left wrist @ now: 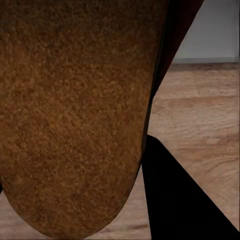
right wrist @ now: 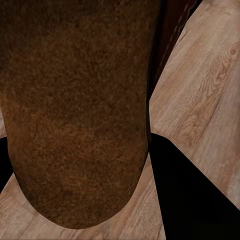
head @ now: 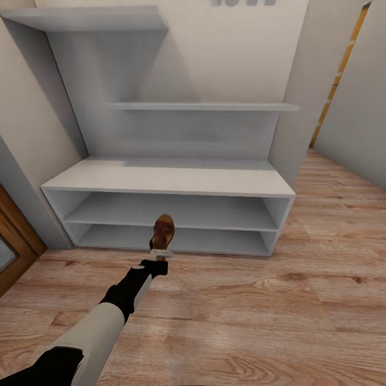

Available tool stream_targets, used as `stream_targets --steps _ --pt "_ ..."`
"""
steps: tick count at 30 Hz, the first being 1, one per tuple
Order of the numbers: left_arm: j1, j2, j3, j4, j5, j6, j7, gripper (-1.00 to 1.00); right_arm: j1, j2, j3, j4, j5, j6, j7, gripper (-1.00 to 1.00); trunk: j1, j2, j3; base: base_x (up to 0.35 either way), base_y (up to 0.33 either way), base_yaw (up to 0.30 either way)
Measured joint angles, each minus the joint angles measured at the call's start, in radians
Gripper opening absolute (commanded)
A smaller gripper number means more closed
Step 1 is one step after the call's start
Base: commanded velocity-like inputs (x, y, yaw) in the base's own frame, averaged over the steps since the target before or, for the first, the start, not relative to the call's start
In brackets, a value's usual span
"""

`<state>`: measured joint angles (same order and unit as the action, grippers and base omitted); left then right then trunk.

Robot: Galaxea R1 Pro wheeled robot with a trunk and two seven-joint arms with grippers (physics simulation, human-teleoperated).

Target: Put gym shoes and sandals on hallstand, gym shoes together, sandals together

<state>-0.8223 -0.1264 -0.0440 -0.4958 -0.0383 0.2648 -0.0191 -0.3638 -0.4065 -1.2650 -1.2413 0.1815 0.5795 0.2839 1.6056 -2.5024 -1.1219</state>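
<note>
Against the back wall stands the grey shoe rack [head: 169,177], its flat top, two open lower tiers and two staggered upper shelves all bare of shoes. Wood plank floor [head: 268,311] stretches in front of it. From the lower left of the head view the left arm reaches forward, and its left gripper [head: 160,254] is clamped on the heel end of a brown sandal [head: 163,231], toe pointing toward the rack, held above the floor just in front of the bottom tier. Through the left wrist camera the sandal's tan sole [left wrist: 70,115] looms close, with floor and a strip of grey beyond. The right wrist camera shows much the same: a second sandal [right wrist: 75,110], sole toward the lens, over floor planks, so the right gripper appears to be clamped on it too.

Placing well likely means carrying the shoe fully over a shelf edge before lowering, keeping it level, and leaving room right beside it for its partner. Releasing too near the lip risks it tipping back to the floor.
</note>
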Motion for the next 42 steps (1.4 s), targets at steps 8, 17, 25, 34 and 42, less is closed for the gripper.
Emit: stream_targets --steps 8,17,25,34,42 --pt "0.0 0.001 0.005 0.102 0.002 -0.114 0.001 -1.0 0.0 0.0 -0.001 0.0 -0.001 0.0 0.001 -1.0 0.0 0.0 0.0 0.0 0.0 0.0" --pt "-0.004 0.003 0.007 0.116 0.001 -0.114 0.005 -1.0 0.0 0.0 0.0 0.0 -0.001 0.0 0.001 -1.0 0.0 0.0 0.0 0.0 0.0 0.0" --pt "-0.024 0.026 0.008 0.074 -0.002 0.104 0.006 -1.0 0.0 0.0 0.0 0.0 0.0 0.0 0.001 -1.0 0.0 0.0 0.0 0.0 0.0 0.0" --pt "-0.034 0.028 0.006 0.018 -0.003 0.162 0.005 -1.0 0.0 0.0 0.0 0.0 0.0 0.001 -0.001 -1.0 0.0 0.0 0.0 0.0 0.0 0.0" --pt "-0.035 0.028 0.006 0.014 -0.003 0.166 0.005 -1.0 0.0 0.0 0.002 0.0 0.0 0.001 -0.001 -1.0 0.001 0.0 -0.007 0.0 0.0 0.017"
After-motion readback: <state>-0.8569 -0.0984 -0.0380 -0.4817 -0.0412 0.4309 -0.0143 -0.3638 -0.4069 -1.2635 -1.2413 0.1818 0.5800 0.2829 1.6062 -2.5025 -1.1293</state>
